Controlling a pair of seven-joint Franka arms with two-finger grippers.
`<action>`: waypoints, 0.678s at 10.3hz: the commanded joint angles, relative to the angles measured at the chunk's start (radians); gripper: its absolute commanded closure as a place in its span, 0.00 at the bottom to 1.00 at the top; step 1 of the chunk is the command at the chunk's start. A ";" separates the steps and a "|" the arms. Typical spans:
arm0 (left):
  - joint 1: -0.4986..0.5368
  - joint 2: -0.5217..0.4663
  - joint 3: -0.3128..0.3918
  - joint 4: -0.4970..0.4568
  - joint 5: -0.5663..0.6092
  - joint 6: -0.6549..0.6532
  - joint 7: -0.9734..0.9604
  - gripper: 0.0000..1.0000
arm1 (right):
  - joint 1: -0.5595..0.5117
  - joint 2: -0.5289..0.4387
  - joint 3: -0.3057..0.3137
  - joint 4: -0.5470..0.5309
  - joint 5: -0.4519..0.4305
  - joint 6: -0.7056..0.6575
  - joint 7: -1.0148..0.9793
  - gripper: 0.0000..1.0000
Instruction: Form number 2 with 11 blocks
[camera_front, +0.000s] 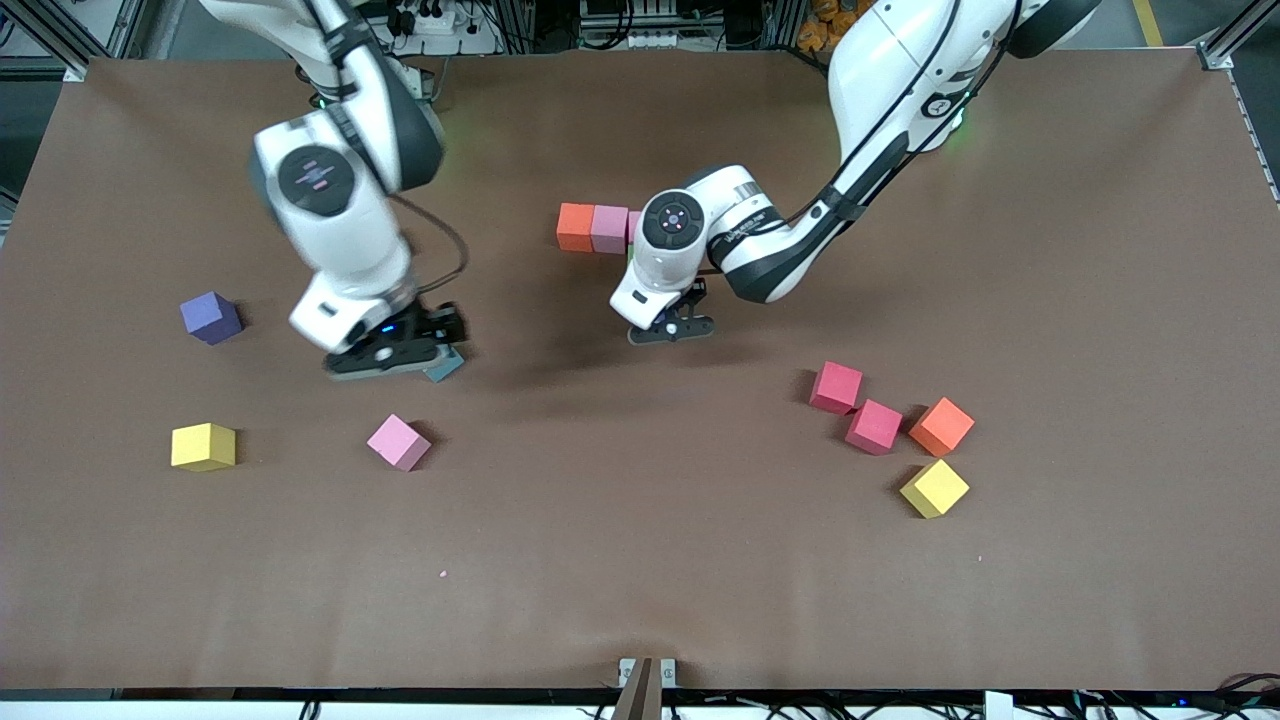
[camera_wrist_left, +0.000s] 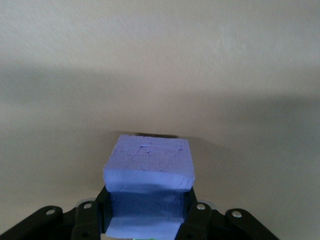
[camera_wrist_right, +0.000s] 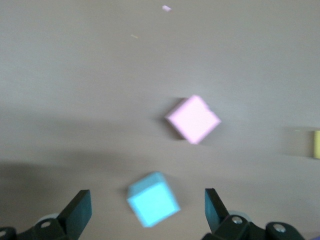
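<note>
Bare table (camera_front: 620, 520) mid-front — pink block (camera_front: 398, 442) just beside cyan block (camera_front: 444, 366).

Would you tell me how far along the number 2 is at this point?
It is at an early stage. Done: an orange block and a pink block sit side by side. In hand: the left gripper is shut on a bluish block. The right gripper, jaws open, is over the cyan block. Left: scattered blocks such as the purple block.
</note>
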 joint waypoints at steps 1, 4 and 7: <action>-0.024 0.023 0.009 0.021 0.034 -0.015 -0.011 0.78 | -0.142 -0.004 0.013 -0.059 0.032 0.041 -0.167 0.00; -0.052 0.029 0.023 0.023 0.033 -0.010 -0.026 0.78 | -0.166 0.090 0.013 -0.032 0.030 0.119 -0.342 0.00; -0.087 0.029 0.060 0.024 0.030 -0.008 -0.034 0.78 | -0.170 0.234 0.011 0.019 0.019 0.284 -0.489 0.00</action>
